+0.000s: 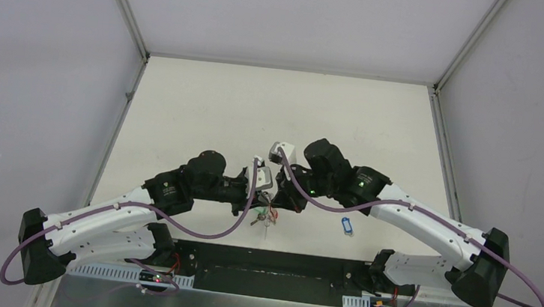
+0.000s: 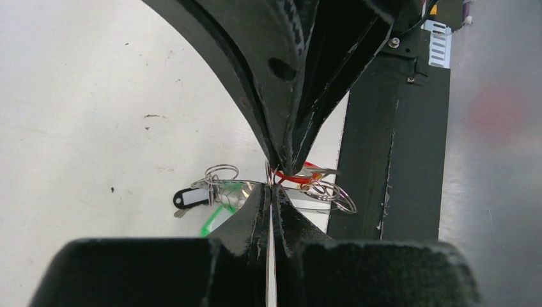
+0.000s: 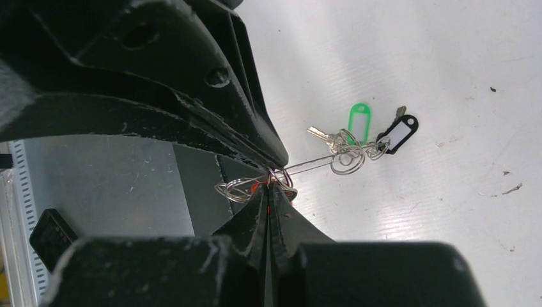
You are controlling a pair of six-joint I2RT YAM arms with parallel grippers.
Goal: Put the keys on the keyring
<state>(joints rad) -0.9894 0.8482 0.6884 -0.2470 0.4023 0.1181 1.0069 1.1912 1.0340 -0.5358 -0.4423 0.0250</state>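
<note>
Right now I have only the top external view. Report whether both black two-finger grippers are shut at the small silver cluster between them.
Observer: Both shut. The left gripper meets the right gripper tip to tip.
Operator: Name the tags hanging there.
Observer: A green plastic tag and a black plastic tag with a white label, on silver split rings.
Operator: Check for red.
Observer: A red piece sits right where the grippers meet; its shape is hidden.

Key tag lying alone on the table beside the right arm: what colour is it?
The key tag is blue; the top external view shows it best.
</note>
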